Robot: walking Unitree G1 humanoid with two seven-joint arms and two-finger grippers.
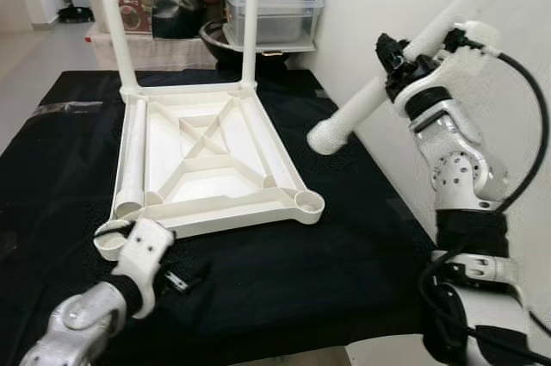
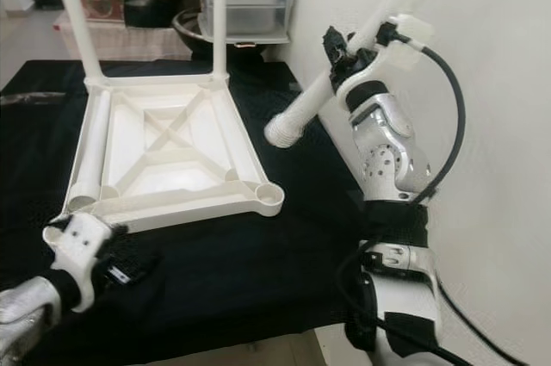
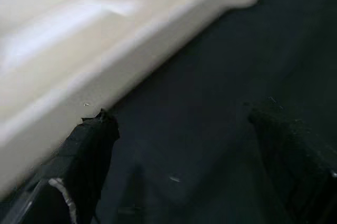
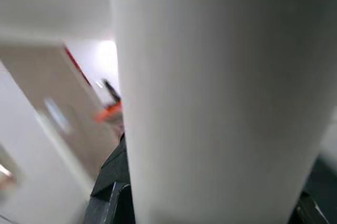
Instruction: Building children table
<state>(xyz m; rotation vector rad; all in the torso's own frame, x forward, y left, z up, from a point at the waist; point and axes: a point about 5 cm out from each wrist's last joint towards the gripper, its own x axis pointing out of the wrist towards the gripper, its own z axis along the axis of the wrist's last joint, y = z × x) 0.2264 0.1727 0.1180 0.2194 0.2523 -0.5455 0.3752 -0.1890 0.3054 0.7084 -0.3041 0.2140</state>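
Observation:
A white plastic children's table top (image 1: pixel 215 155) lies upside down on a black cloth. Two white legs (image 1: pixel 114 17) stand upright in its far corner sockets. A third leg (image 1: pixel 133 155) lies along its left side. The near right socket (image 1: pixel 308 202) is an open ring. My right gripper (image 1: pixel 398 60) is raised by the wall, shut on a fourth leg (image 1: pixel 379 95). That leg slants down, its threaded end (image 1: pixel 327 136) hanging over the cloth to the right of the table top. My left gripper (image 1: pixel 181 280) moves open just above the cloth beside the near left corner (image 3: pixel 105 39), holding nothing.
The black cloth (image 1: pixel 284 280) covers a low platform whose front edge is near me. A white wall (image 1: pixel 387 4) runs close along the right. Behind the platform stand a clear plastic bin (image 1: pixel 275 17), a dark pot (image 1: pixel 219 39) and boxes.

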